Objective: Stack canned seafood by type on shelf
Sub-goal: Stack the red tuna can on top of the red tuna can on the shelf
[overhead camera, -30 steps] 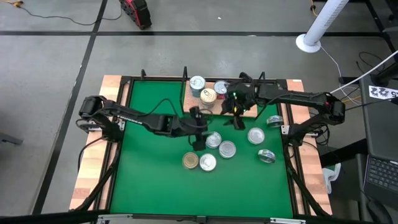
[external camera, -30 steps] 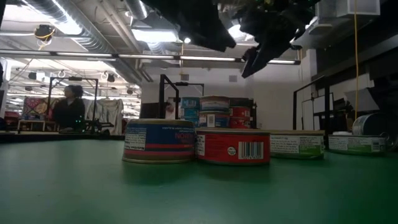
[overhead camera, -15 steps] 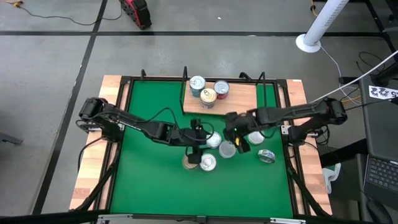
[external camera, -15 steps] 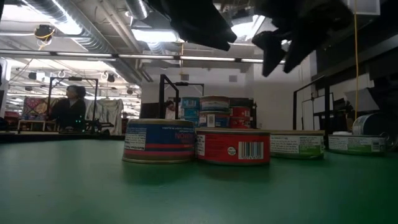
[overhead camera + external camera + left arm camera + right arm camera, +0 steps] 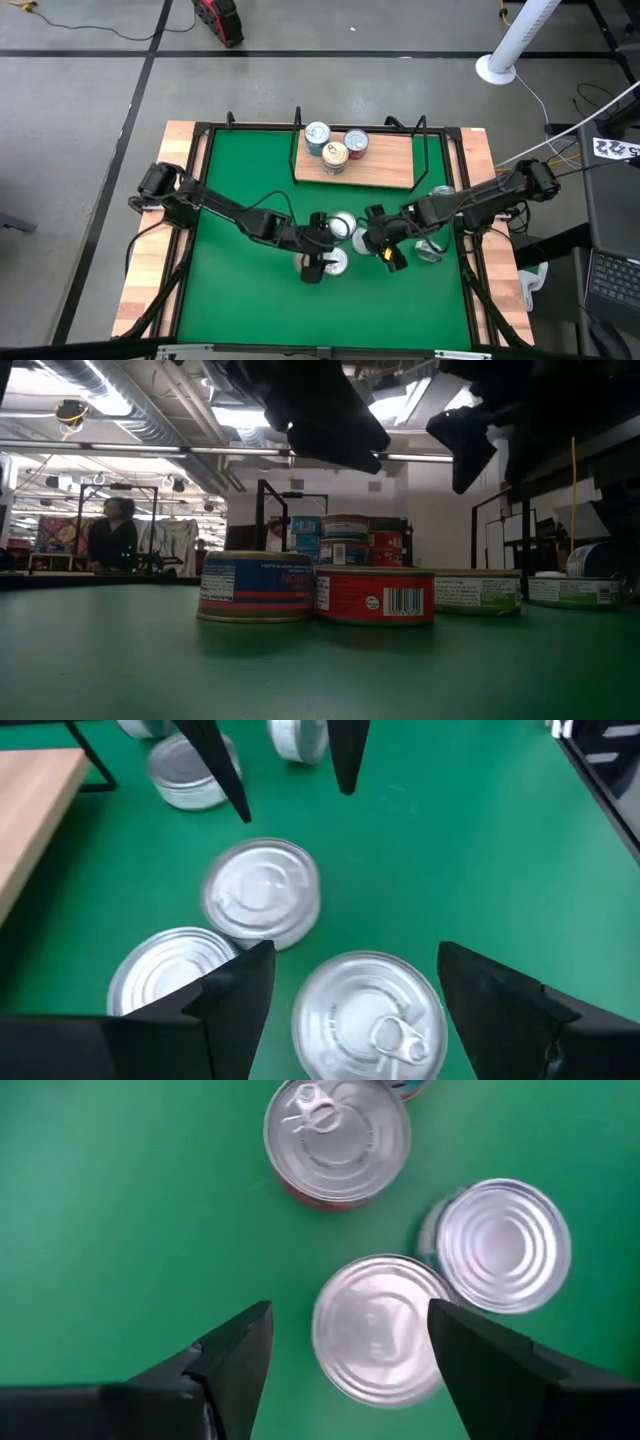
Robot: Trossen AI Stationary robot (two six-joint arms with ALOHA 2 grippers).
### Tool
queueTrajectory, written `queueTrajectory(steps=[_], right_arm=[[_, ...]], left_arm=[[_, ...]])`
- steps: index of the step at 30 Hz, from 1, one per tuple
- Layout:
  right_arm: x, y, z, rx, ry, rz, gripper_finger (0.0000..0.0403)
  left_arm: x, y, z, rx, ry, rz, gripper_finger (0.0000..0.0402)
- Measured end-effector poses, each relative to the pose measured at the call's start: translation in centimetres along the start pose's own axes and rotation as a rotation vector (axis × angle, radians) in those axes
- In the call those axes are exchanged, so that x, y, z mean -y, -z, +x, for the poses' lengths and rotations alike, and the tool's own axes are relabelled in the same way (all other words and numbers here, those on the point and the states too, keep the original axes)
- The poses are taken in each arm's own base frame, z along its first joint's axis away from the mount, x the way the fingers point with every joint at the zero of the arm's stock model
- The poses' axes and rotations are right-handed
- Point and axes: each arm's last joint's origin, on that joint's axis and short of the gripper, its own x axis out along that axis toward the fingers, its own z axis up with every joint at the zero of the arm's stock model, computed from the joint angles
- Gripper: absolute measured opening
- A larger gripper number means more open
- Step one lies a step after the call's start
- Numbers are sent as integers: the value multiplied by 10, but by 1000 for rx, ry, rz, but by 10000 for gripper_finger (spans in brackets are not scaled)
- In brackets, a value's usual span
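Note:
Both grippers hover open above a cluster of silver-lidded tins on the green mat. My left gripper [image 5: 318, 262] [image 5: 352, 960] has its fingers on either side of a pull-tab tin [image 5: 368, 1030] without touching it. My right gripper [image 5: 385, 250] [image 5: 348, 1312] stands the same way over a plain-lidded tin [image 5: 380, 1330]. In the low view the nearest tins rest flat on the mat: a blue-labelled one [image 5: 255, 587], a red one [image 5: 375, 595] and a green one [image 5: 478, 590]. The shelf [image 5: 385, 165] at the far edge carries three stacks of tins [image 5: 335, 155].
More tins lie around the cluster: two beside the left gripper [image 5: 262, 892] [image 5: 170, 975], two beside the right [image 5: 505, 1245] [image 5: 337, 1140], and two near the mat's right edge [image 5: 430, 250] [image 5: 440, 193]. Black wire rails [image 5: 425, 135] frame the shelf. Bare mat [image 5: 240, 290] lies left and near.
My right gripper has come away from the shelf's front edge toward the near edge and down, and now hangs over the tins on the mat. My left gripper has moved toward the near edge, from the cluster's far side to its near tins. No tin has moved.

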Motion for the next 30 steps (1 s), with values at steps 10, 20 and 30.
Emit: queueTrajectory(steps=[10,20,30], right_arm=[[-2,4,13,65,44,-4,266],[-1,-1,14,135,70,-3,266],[-1,-4,14,158,72,-2,266]], left_arm=[[39,14,3,-27,75,235,274],[58,44,29,-119,86,324,271],[55,59,41,-189,-6,378,194]])
